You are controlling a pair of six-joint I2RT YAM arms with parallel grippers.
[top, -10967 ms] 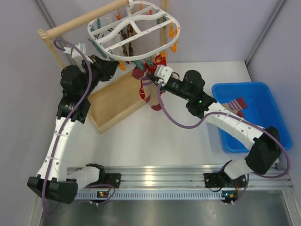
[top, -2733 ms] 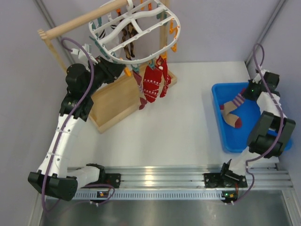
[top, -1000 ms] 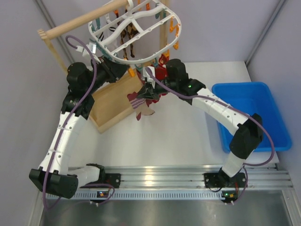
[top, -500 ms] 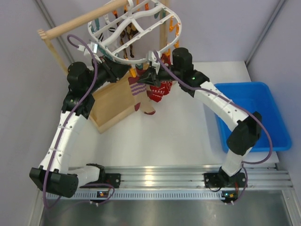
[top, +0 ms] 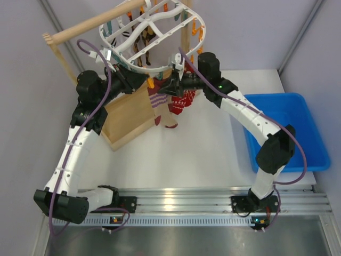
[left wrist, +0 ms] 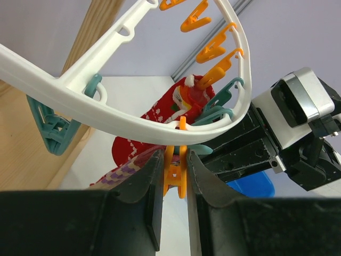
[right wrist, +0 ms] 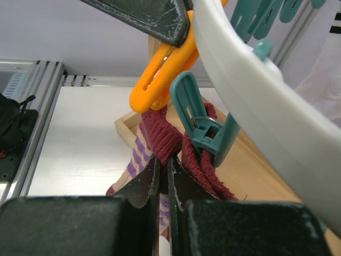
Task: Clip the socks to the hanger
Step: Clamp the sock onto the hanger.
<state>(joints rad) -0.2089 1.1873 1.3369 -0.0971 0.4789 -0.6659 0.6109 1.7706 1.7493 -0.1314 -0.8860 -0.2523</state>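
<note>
1. The hanger (left wrist: 122, 122) is seen hanging over the wooden tray (top: 125, 117), its near rim lying between the two grippers
2. The left gripper (left wrist: 175, 156) is narrowed onto an orange clip (left wrist: 176, 178) at that rim, with one finger pressed against each side of it
3. The right gripper (right wrist: 163, 160) is closed on the maroon cuff of the striped sock (right wrist: 160, 136)
4. The cuff is held up just beneath the orange clip and beside a teal clip (right wrist: 202, 128); whether it sits inside the orange clip cannot be told
5. Red socks (top: 182, 101) are clipped to the hanger just beside the striped sock
6. A blue bin (top: 298, 154) is set well apart, at the table's right side
</note>
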